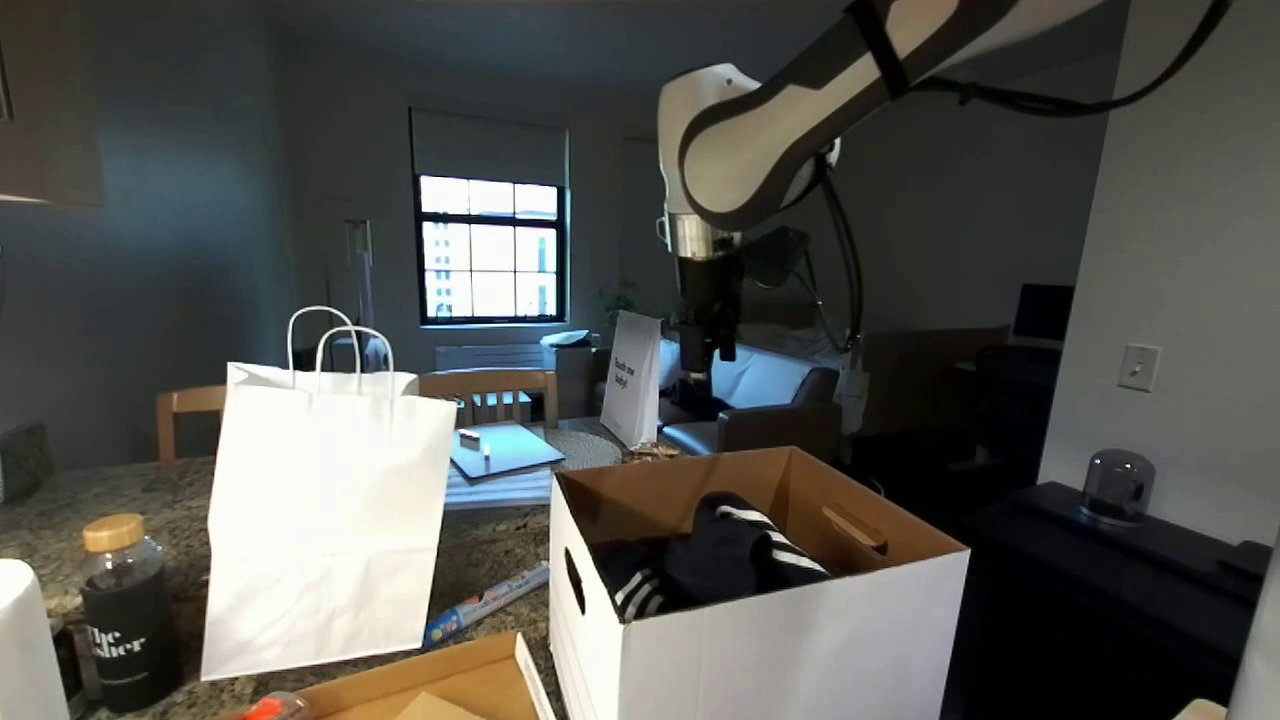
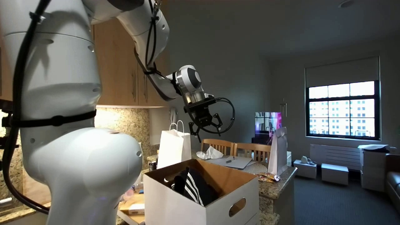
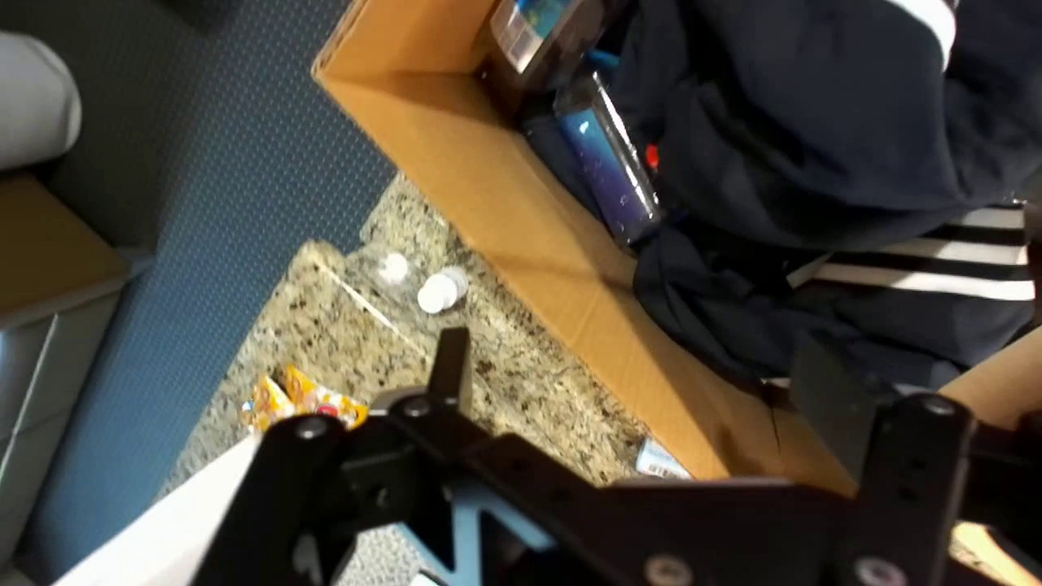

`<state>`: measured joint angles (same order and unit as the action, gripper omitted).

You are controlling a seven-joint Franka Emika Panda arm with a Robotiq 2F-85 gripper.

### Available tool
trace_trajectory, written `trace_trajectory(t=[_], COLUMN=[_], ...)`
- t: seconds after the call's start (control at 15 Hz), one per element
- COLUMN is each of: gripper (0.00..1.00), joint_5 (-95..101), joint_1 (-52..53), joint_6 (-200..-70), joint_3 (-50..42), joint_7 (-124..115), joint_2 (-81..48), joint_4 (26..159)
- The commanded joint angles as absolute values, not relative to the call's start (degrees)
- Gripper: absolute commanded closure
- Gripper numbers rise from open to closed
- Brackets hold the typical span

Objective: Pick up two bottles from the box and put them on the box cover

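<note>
The white box with brown inner walls stands on the counter; it also shows in an exterior view and the wrist view. Dark striped clothing fills much of it. A blue-purple clear bottle lies along the inner wall, beside another dark container. A shallow brown cardboard tray, seemingly the cover, lies beside the box. A clear item with a red-orange top is at its edge. My gripper is open and empty above the box's far side; it shows also in the wrist view.
A white paper bag and a bottle with a wooden cap stand beside the tray. A blue tube lies near the box. Snack packets, a tall white bag and a white-capped clear bottle are beyond the box.
</note>
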<state>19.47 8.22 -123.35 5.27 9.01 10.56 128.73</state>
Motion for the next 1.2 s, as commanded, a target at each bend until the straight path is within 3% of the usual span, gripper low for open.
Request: trace_trajectory(t=[0.0, 0.47, 1.13], gripper=[0.0, 0.0, 0.0], joint_5=[14.62, 6.53, 5.26], joint_1=[6.4, 1.06, -1.02], joint_6=[-122.7, -124.53, -124.87], joint_3=[4.26, -2.02, -2.78], joint_7=[3.5, 0.15, -0.09], joint_2=[22.0, 34.4, 34.39], joint_4=[140.23, 152.44, 153.12])
